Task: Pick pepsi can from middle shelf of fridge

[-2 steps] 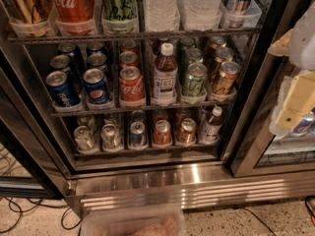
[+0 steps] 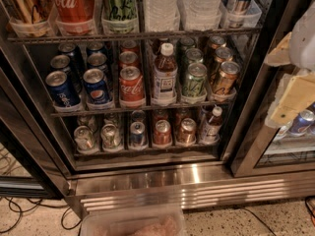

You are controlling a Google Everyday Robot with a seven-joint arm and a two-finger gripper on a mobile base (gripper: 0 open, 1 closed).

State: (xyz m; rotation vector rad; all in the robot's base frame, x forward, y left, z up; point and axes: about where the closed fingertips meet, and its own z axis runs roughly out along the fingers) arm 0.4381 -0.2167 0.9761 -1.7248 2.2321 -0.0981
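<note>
You're looking straight into the fridge (image 2: 197,173). The pepsi can (image 2: 97,87) stands upright at the front edge of the middle shelf (image 2: 147,107), second from its left end, between another blue can (image 2: 61,90) and a red Coca-Cola can (image 2: 131,86). Your gripper (image 2: 285,82) hangs beyond the shelf's right end, well apart from the can; you cannot tell how wide it is or whether it has hold of anything.

The gripper (image 2: 288,95) hangs at the right margin, pale and blurred, with part of it cut off by the edge. On the top rack (image 2: 133,35) every bottle and can loses its upper half to the upper border. On the middle shelf (image 2: 133,107), the cans behind the pepsi can (image 2: 98,87) show only their lids (labels hidden). A clear tub (image 2: 133,222) is clipped at the bottom, its contents a blur.
</note>
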